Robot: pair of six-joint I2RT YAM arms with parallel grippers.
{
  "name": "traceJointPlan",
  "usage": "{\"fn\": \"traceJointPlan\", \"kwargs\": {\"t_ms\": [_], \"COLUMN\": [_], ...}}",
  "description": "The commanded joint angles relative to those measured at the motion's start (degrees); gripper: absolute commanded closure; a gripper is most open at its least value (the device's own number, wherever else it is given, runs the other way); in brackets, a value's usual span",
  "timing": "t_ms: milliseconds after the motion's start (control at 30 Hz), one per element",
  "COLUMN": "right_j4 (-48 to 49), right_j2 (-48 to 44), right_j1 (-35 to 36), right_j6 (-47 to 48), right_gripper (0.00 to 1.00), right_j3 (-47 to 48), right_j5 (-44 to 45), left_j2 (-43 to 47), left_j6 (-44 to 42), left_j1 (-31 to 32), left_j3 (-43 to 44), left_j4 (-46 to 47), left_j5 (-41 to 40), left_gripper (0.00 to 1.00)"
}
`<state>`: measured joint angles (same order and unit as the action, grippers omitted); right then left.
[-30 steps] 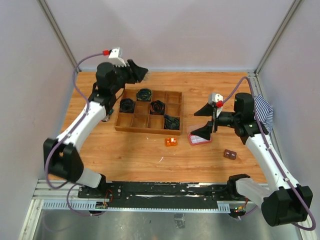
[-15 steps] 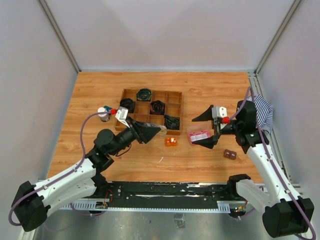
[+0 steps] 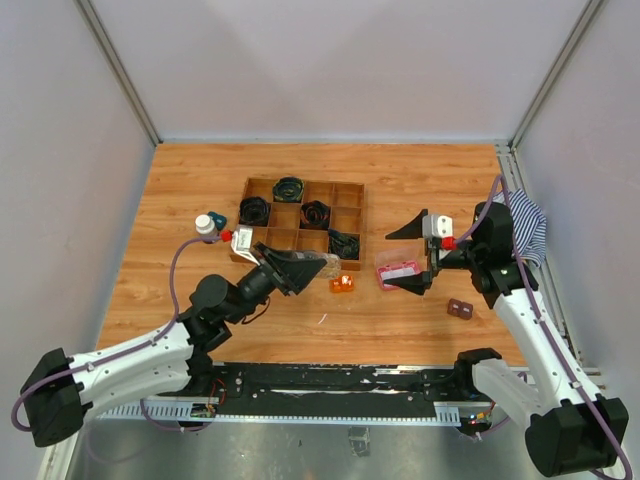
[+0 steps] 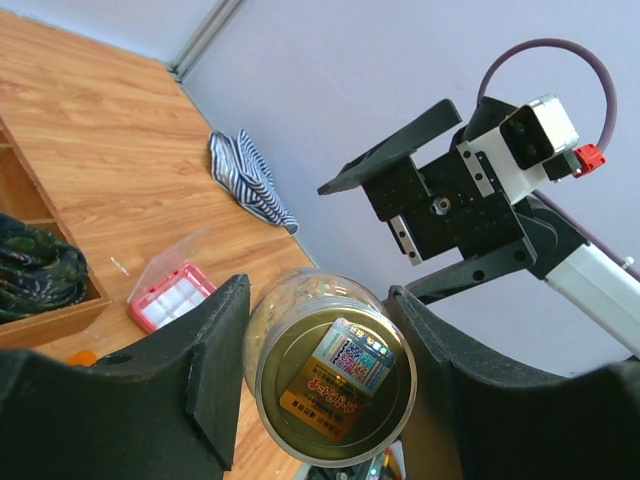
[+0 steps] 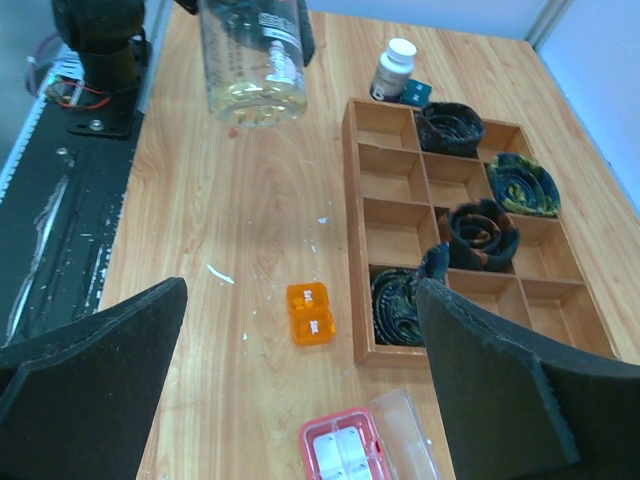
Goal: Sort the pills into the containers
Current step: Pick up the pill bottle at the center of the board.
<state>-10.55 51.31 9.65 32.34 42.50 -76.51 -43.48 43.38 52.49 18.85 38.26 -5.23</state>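
Clear vial (image 4: 330, 385) pinched in the left gripper (image 3: 316, 265), above the middle of the desk (image 3: 420, 170).
Pink box (image 3: 398, 271) lies open toward the right edge, between the right gripper's (image 3: 388, 262) spread jaws; white bottle (image 3: 205, 226) stands beside the wooden tray (image 3: 262, 246); pale walls (image 3: 330, 70) enclose the desk.

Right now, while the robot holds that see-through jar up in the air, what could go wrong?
The clear cylindrical vial is held above the wooden table, pinched only at its sides by the left gripper. It might slip and drop. The flat pink translucent box, its clear lid open, lies under the open right gripper. A careless move down could knock it away.
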Motion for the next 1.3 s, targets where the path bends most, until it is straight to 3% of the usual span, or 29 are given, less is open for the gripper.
{"fn": "traceJointPlan", "kwargs": {"t_ms": [0,167,333,733,1000,1133,1200,1267], "right_j4": [4.52,15.77,16.67,17.85,17.24,16.94,16.26,14.63], "right_j2": [-0.36,1.04,2.31,3.22,3.38,3.45,3.4,3.32], "right_j1": [2.85,8.6,14.0,21.48,22.42,22.6,22.67,22.77], "right_j6": [-3.67,-14.7,-14.75,-9.87,-8.61,-8.22,-7.58,-6.23], "right_gripper": [0.02,0.02,0.02,0.02,0.29,0.52,0.64,0.76], "right_j3": [-1.2,-3.17,-3.13,-5.22,-4.9,-4.68,-4.39,-3.96], "right_j5": [5.53,9.48,12.4,20.77,21.51,19.53,18.28,16.82], "left_j2": [-2.82,-8.22,-15.08,-24.47,-25.51,-25.69,-25.55,-25.2], "left_j6": [0.86,1.72,1.77,6.68,8.18,8.75,9.05,9.08], "left_j1": [3.23,6.05,10.06,13.33,13.54,13.53,13.56,13.52], "left_j3": [-1.57,-1.23,2.29,8.34,9.21,8.4,7.91,7.64], "left_j4": [11.48,17.74,17.82,17.8,17.81,19.84,20.52,20.54], "left_j5": [-6.78,-13.57,-21.75,-20.83,-19.02,-17.9,-17.9,-17.93], "left_gripper": [1.0,1.0,1.0,1.0,0.98,0.93,0.76,0.66]}}
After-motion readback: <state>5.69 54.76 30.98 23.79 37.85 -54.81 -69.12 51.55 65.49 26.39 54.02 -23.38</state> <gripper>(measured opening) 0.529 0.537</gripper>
